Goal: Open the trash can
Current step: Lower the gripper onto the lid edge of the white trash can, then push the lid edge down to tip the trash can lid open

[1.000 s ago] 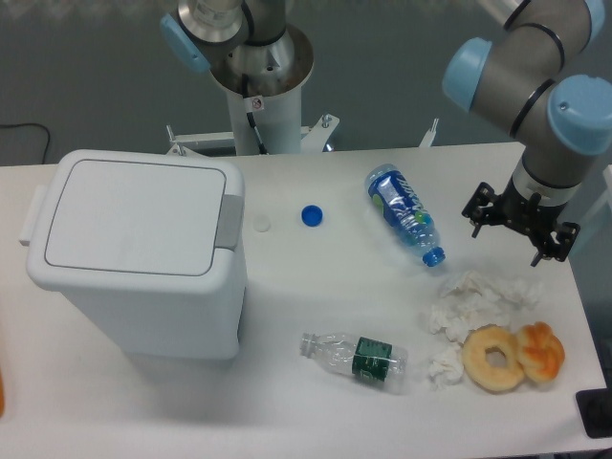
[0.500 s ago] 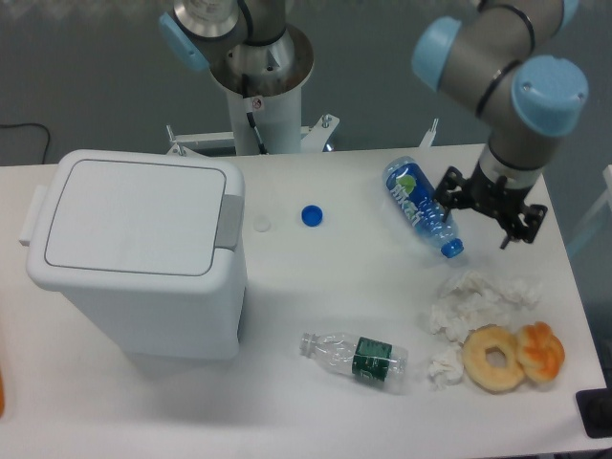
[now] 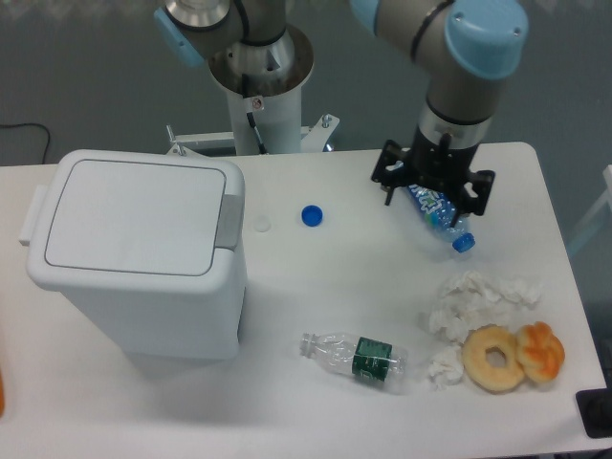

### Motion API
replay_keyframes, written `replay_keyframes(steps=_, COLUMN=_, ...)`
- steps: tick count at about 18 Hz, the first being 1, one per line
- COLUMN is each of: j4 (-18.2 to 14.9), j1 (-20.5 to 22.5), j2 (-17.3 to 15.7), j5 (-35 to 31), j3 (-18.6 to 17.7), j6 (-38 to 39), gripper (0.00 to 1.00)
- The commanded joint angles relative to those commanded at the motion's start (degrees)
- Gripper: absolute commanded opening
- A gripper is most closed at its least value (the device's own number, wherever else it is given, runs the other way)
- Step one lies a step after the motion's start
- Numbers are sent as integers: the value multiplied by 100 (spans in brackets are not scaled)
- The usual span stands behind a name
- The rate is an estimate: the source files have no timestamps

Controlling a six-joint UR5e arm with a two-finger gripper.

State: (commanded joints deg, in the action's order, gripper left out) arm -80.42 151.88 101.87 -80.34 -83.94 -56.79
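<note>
End effector (image 3: 432, 185) hangs over the blue bottle (image 3: 436, 213), fingers spread, gripping nothing. We see the trash can (image 3: 134, 253) well off to its left across the bench (image 3: 325, 287), lid closed, grey tab (image 3: 229, 222) facing us.

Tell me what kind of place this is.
Most likely a robotics lab bench set up for waste-sorting trials. A robot arm's gripper hangs over a plain white table laid with a closed trash can, plastic bottles, crumpled tissue and doughnuts.
</note>
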Motion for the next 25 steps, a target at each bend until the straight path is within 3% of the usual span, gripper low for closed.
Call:
replay_keyframes(steps=4, j4=-167, j1=-17, j2=-53, j5=133, j3=0, j6=502, gripper=30)
replay_keyframes(steps=6, j4=-289, j1=-96, j2=-236, j5=220, j3=0, j6=572, gripper=13)
replay_keyframes(steps=7, j4=-334, j1=-123, j2=-298, j5=325, j3=0, j6=694, gripper=9)
replay_keyframes(steps=16, j4=-299, j1=-720, j2=-642, j5=1292, j3=9, j6=2355, gripper=0)
replay_keyframes(steps=25, j4=-167, j1=-1054, j2=-659, j5=1645, j3=-35, j6=2892, gripper=0)
